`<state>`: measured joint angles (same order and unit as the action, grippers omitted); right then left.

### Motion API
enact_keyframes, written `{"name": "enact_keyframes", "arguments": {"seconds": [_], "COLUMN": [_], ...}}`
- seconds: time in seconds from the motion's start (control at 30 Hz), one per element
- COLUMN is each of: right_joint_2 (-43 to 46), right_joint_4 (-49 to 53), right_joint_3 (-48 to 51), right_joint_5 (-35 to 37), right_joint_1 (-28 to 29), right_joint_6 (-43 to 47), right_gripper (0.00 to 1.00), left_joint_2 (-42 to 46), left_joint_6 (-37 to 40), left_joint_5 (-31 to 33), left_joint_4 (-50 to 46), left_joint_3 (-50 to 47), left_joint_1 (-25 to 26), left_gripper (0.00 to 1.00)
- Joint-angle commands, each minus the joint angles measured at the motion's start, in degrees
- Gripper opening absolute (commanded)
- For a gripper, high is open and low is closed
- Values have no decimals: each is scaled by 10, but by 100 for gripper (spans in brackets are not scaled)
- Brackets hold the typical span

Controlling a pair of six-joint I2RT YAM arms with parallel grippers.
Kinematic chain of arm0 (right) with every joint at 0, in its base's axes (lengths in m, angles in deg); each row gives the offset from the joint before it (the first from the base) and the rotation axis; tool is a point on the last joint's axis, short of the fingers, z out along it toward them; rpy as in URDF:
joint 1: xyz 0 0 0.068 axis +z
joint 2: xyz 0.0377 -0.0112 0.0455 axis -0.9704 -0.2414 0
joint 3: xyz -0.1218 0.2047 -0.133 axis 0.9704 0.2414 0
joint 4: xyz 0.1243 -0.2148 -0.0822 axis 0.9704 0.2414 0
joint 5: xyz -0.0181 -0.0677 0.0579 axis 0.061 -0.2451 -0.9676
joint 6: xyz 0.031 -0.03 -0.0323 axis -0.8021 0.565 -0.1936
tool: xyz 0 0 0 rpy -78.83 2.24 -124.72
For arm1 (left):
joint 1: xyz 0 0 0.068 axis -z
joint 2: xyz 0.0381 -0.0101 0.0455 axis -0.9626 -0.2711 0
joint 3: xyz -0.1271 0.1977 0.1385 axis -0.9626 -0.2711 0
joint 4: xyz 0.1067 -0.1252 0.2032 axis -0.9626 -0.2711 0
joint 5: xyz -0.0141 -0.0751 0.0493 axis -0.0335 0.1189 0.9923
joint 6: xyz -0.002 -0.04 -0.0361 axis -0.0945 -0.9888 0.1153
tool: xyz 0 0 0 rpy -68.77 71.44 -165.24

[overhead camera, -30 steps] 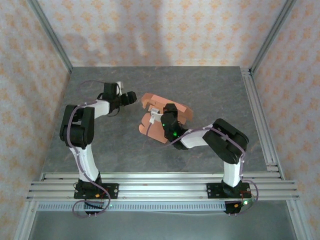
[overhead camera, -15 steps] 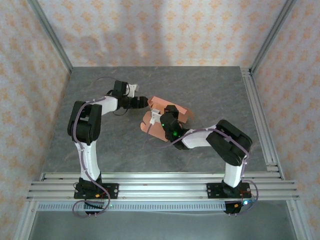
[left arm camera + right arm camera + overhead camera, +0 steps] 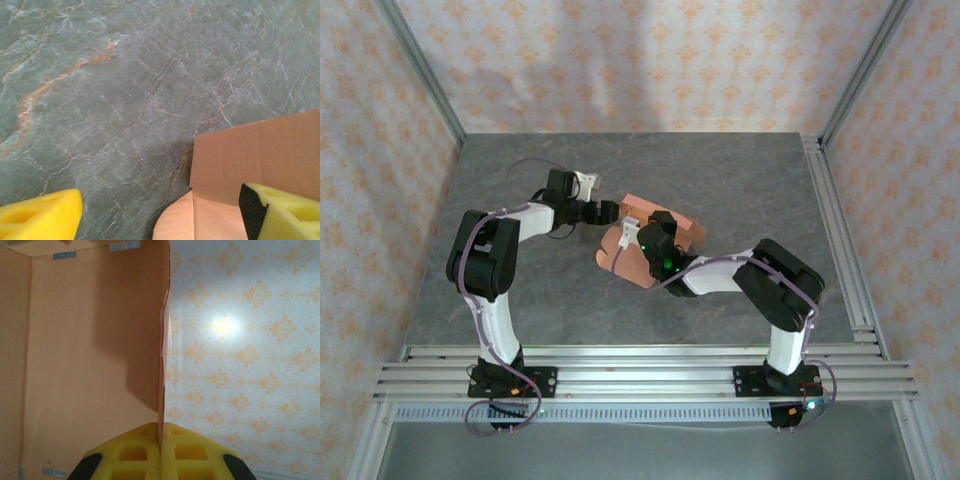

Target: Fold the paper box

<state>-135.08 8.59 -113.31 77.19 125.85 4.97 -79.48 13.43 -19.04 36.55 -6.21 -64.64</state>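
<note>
the thin salmon-orange paper box (image 3: 618, 256) sits partly folded near the middle of the grey, marble-veined table (image 3: 740, 180), a little left of centre, with its panels raised at angles rather than lying flat. the right gripper (image 3: 632, 228) reaches in from the near right and is pressed together on one upright wall of the box; from its wrist camera the two yellow foam pads (image 3: 135, 450) meet on the thin edge of that card wall, with the orange inner face of the box (image 3: 95, 355) to the left, bits of pale tape along its seams, and the patterned wallpaper (image 3: 240, 340) beyond it to the right. the left gripper (image 3: 610, 210) comes in from the far left and hangs right at the box's far-left edge, its jaws spread wide and holding nothing. from its own wrist camera the left gripper (image 3: 160, 200) straddles a corner of the box (image 3: 255, 155): one yellow pad (image 3: 40, 215) is over bare table (image 3: 125, 85), the other is over the flat card panel, with a rounded flap just below the corner. i cannot tell whether that pad touches the card.
</note>
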Motion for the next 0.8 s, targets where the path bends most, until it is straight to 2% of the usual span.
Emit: {"name": "enact_keyframes", "arguments": {"seconds": [0.0,0.3,0.43,0.77], "right_joint_2": [4,4,1,2], "right_joint_4": [34,71,73,88], "right_joint_3": [-18,-35,-38,-36], "right_joint_5": [-8,-18,-20,-21], "right_joint_1": [-2,-7,-10,-13], "right_joint_6": [-24,-61,-62,-80], "right_gripper": [0,0,0,0], "left_joint_2": [14,55,58,58], "left_joint_6": [33,47,72,86], "left_joint_5": [-8,-3,2,-39], "left_joint_4": [10,18,-18,-16], "left_joint_3": [-9,-45,-40,-47], "left_joint_1": [6,7,6,7], "left_gripper": [83,85,86,86]}}
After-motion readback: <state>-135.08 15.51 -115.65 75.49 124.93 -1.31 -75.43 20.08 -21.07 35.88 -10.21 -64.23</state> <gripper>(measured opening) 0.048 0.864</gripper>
